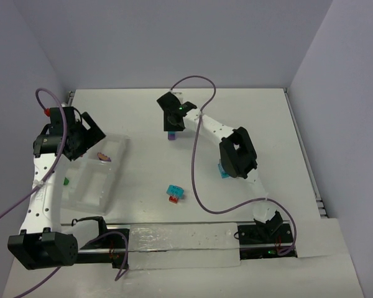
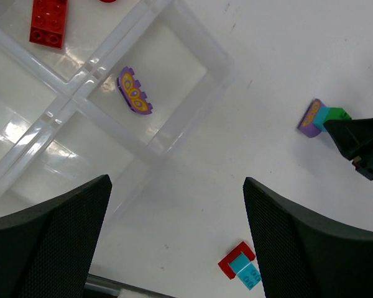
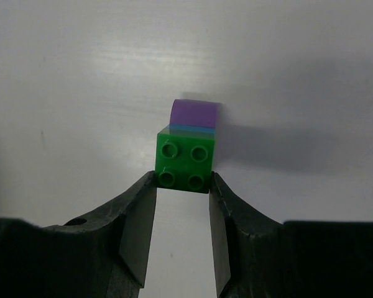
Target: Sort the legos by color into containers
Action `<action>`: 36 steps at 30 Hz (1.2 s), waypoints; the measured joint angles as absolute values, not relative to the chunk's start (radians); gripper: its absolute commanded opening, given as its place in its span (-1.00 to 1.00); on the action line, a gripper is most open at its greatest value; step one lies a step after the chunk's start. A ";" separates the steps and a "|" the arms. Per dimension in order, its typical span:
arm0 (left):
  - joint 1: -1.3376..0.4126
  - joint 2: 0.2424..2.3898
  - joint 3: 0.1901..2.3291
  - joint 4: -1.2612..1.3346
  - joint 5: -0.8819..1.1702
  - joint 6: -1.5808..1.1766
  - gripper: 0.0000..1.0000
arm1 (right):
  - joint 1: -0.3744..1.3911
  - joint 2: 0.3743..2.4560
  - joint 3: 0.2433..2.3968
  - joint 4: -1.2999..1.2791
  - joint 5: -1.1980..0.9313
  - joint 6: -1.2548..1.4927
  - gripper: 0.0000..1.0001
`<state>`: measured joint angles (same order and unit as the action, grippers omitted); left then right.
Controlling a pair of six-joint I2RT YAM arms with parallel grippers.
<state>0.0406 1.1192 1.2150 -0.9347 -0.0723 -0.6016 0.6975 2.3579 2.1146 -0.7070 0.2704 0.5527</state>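
Note:
My right gripper (image 3: 183, 183) is shut on a stacked lego: its pads pinch the green brick (image 3: 185, 162), with a cyan layer and a purple brick (image 3: 194, 113) beyond it. From above, that gripper (image 1: 173, 124) is at the far middle of the table, the purple end (image 1: 172, 136) showing below it. The left wrist view shows the same stack (image 2: 320, 118). My left gripper (image 2: 177, 239) is open with nothing in it, hanging beside the clear tray (image 2: 221, 68). In the tray lie a red brick (image 2: 48, 22) and a purple piece (image 2: 135, 91). A red-and-cyan pair (image 2: 241, 266) lies loose on the table.
From above, the tray (image 1: 119, 171) sits at the left with a green brick (image 1: 66, 181) in a near compartment. A cyan brick (image 1: 222, 171) lies partly under the right arm's elbow. The red-and-cyan pair (image 1: 174, 194) is mid-table. Walls border the table's far and side edges.

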 measured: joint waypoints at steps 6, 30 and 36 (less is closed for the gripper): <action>0.040 1.102 1.193 -0.897 0.049 -0.576 0.88 | 0.698 2.025 1.749 -0.550 0.080 0.555 -0.79; 0.033 1.032 0.865 -0.315 0.835 -0.807 0.87 | 0.689 1.641 1.283 -0.124 -0.479 0.635 -0.77; 0.033 1.043 0.861 -0.247 0.888 -0.823 0.87 | 0.682 1.640 1.283 -0.115 -0.518 0.641 -0.76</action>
